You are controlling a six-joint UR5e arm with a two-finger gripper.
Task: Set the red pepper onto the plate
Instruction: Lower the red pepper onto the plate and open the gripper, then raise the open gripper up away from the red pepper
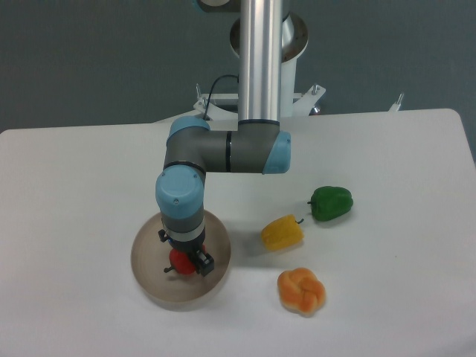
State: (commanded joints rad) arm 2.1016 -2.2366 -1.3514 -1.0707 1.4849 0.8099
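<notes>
The red pepper (179, 262) is small and glossy, with its thin dark stem pointing left. It sits between the fingers of my gripper (184, 262) over the middle of the plate (149, 275). The plate is round, flat and beige-grey, at the front left of the table. The gripper points straight down and its body hides part of the pepper. The fingers are wide open. I cannot tell whether the pepper rests on the plate or hangs just above it.
A yellow pepper (282, 233) lies to the right of the plate. A green pepper (332, 202) lies further right and back. An orange lobed pepper (302, 291) lies at the front right. The arm's base column (260, 59) stands at the back.
</notes>
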